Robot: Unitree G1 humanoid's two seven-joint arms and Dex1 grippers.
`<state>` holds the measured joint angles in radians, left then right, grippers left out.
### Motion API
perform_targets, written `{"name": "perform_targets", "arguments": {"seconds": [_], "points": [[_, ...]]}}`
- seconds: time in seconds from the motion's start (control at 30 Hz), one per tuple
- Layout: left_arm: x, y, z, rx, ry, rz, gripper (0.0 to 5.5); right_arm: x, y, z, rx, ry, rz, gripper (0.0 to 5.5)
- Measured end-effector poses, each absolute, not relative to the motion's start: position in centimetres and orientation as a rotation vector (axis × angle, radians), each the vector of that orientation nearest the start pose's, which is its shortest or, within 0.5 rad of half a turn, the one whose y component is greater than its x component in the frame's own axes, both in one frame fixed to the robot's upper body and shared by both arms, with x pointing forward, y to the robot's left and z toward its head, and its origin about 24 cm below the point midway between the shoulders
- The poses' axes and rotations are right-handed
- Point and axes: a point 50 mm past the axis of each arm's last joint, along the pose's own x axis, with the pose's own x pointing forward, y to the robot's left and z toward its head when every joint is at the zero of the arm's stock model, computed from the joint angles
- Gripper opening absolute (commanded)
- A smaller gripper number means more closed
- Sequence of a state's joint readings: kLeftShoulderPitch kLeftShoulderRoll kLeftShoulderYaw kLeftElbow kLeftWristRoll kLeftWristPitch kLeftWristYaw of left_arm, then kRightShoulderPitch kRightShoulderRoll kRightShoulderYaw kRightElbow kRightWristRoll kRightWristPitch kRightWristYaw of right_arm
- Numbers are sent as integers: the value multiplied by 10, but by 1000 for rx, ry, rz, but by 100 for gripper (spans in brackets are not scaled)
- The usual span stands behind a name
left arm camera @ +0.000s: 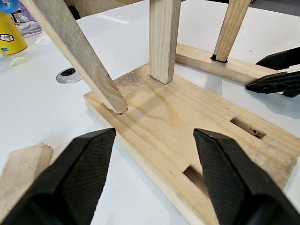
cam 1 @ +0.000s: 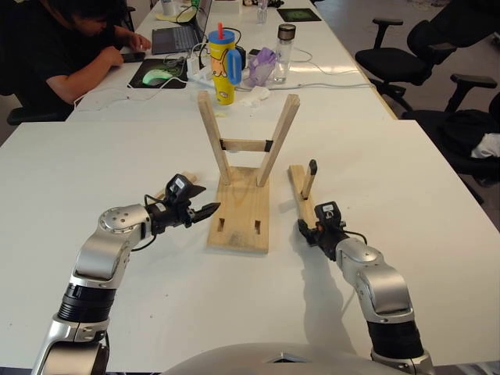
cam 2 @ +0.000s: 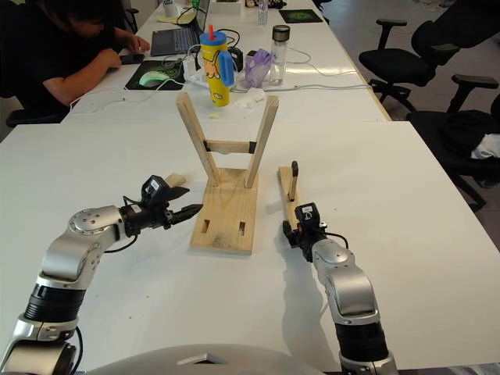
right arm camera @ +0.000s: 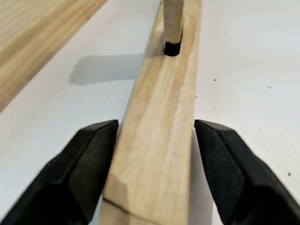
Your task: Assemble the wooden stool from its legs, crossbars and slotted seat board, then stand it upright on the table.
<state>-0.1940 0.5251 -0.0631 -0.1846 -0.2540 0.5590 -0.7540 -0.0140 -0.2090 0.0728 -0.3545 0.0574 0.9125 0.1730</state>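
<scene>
Beside my left pincer (cam 1: 211, 209) a wooden piece (cam 2: 178, 180) lies half hidden behind the wrist. That pincer is half open and empty, just left of the seat board (cam 1: 238, 223). The board lies flat on the table (cam 1: 94, 172), with two legs (cam 1: 211, 129) and a crossbar (cam 1: 245, 145) standing in its far slots. My right pincer (right arm camera: 155, 129) is spread astride the loose leg (right arm camera: 159, 140); whether its pads touch the wood, I cannot tell. A yellow cup (cam 1: 222, 66) stands well behind.
</scene>
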Motion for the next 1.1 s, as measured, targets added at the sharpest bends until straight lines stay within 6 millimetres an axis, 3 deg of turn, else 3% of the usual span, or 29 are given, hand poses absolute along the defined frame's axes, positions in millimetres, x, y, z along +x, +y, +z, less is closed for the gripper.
{"name": "perform_targets", "arguments": {"seconds": [0.07, 0.27, 0.37, 0.47, 0.57, 0.73, 0.8, 0.97, 1.1], "points": [[265, 177, 91, 215, 323, -828, 309, 237, -161, 42, -121, 574, 209, 301], [270, 174, 97, 220, 288, -839, 309, 240, -166, 40, -62, 559, 190, 211], [271, 170, 103, 149, 258, -875, 309, 244, -168, 41, -5, 517, 173, 205], [272, 167, 108, 68, 236, -905, 309, 257, -168, 64, 95, 327, 124, 205], [274, 166, 120, -3, 201, -933, 309, 269, -173, 104, 167, 70, 97, 205], [270, 160, 153, -180, 58, -1041, 350, 268, -155, 170, 381, -238, 398, 205], [269, 160, 165, -276, 24, -1081, 379, 265, -154, 184, 458, -290, 463, 205], [270, 168, 193, -458, -33, -1125, 452, 252, -144, 197, 602, -249, 728, 205], [273, 172, 204, -566, -31, -1163, 496, 233, -134, 197, 610, -84, 1084, 205]]}}
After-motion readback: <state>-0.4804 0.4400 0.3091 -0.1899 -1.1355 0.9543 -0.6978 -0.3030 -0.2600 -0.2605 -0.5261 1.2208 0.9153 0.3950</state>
